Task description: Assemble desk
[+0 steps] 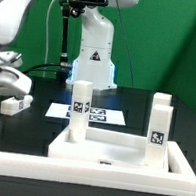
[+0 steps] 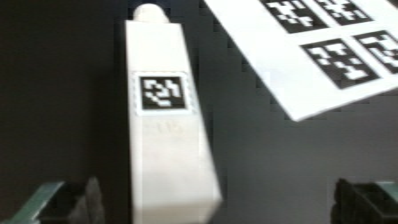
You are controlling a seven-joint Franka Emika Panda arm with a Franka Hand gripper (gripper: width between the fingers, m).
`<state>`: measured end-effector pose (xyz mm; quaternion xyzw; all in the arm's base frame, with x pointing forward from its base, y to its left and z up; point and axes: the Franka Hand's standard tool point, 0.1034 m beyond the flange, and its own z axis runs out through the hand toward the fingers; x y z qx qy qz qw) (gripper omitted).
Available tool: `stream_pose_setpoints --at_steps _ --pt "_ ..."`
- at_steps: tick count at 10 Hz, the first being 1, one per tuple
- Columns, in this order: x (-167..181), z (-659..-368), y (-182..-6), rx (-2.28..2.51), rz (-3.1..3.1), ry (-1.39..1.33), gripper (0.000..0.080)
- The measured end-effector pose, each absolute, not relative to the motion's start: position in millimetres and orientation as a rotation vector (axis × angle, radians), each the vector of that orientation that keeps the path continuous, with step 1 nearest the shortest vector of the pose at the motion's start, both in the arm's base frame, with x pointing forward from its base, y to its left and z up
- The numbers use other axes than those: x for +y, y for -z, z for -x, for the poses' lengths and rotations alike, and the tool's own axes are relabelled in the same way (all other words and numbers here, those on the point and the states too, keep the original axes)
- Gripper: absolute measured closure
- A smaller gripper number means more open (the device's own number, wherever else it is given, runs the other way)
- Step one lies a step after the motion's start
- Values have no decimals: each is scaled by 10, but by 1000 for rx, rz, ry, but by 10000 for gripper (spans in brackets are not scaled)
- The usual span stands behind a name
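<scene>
One leg (image 2: 166, 125) lies between the open hand (image 2: 222, 200)

Four legs (image 1: 79, 109) are in sight: one leg (image 2: 169, 110) lies between the spread fingers (image 2: 63, 195), and three stand well beyond them. There is one desk top (image 1: 108, 156) and one marker board (image 1: 102, 116).

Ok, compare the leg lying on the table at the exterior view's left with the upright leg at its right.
Pose: the lying leg rests on its side; the upright leg stands on end. Place: the lying leg is on the black table, off the top panel; the upright leg stands at the panel's corner. Shared: both are white square blocks carrying a black-and-white tag.
</scene>
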<state>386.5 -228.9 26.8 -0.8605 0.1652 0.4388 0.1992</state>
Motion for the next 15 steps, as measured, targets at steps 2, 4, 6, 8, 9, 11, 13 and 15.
stream_pose_setpoints --at_steps 2,4,6,8,9,11,13,15 --pt "-2220 -3784 -107 463 2400 -1259 150" --pt "-2192 -3723 -87 479 2377 -1283 150" --pt "-2192 -3721 -85 479 2377 -1284 276" --pt "-2193 -3720 -85 479 2377 -1284 513" --pt "-2193 -3720 -85 479 2377 -1284 513" --pt "-2194 -3720 -85 479 2377 -1284 511" --pt "-2194 -3720 -85 479 2377 -1284 511" --pt "-2196 -3726 -89 478 2379 -1282 511"
